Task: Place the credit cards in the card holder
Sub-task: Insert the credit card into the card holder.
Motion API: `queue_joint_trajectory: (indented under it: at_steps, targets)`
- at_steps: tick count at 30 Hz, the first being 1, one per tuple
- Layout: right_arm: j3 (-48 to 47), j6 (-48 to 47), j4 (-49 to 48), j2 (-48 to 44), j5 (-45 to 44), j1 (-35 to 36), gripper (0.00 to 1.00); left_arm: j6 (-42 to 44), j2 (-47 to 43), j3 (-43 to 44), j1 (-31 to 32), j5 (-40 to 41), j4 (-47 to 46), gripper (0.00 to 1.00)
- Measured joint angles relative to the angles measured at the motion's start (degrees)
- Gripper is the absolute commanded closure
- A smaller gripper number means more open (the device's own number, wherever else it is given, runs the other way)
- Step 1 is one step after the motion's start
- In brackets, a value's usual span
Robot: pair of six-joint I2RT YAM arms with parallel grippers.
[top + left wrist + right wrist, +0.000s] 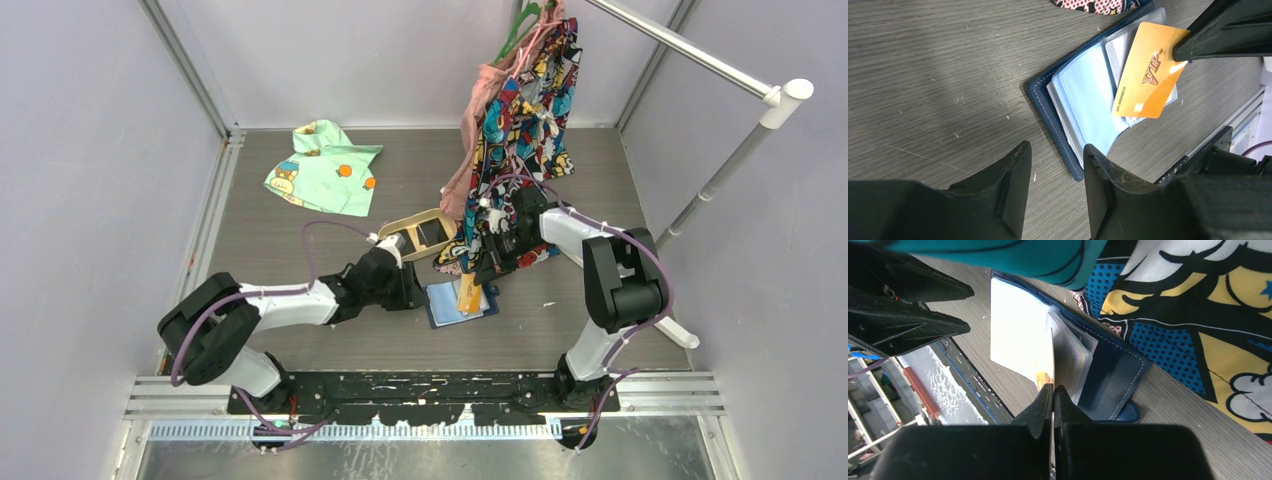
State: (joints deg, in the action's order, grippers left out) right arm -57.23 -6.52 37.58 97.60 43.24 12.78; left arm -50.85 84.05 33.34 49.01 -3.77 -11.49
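On the wood-grain table (300,200) between the arms, the navy card holder (445,308) lies open, pale pockets up. The right gripper (1053,388) pinches one short end of the orange-yellow credit card (1147,70), whose long axis slants down over the pockets. The left gripper (1055,150) hovers at the holder's edge, jaws parted and empty.

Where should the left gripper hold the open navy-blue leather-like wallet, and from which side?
Probably its bare stitched cover edge, on the side away from the orange plastic VIP card, coming from the left gripper's side. The wallet lies open and flat, and that edge juts past the pale pockets, clear of the right gripper.
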Motion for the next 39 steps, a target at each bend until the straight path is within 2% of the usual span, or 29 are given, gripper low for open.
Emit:
queue_joint_trajectory:
  at_steps: [13, 23, 33, 39]
  targets:
    - [1.09, 5.79, -2.71, 1.42, 3.48, -0.11, 0.99, 0.26, 7.37, 8.74, 0.0, 0.11, 9.01, 0.57]
    - [1.95, 9.7, -4.79, 2.32, 5.49, 0.79, 0.99, 0.81, 8.02, 11.04, 0.0, 0.46, 13.0, 0.59]
    - [1.97, 11.93, -3.56, 2.32, 3.5, 0.94, 0.99, 1.95, 10.62, 14.56, 0.0, -0.24, 15.17, 0.61]
    - [1.99, 14.23, -2.91, 2.32, 2.4, 0.94, 0.98, 2.14, 12.52, 17.2, 0.0, -0.35, 17.29, 0.66]
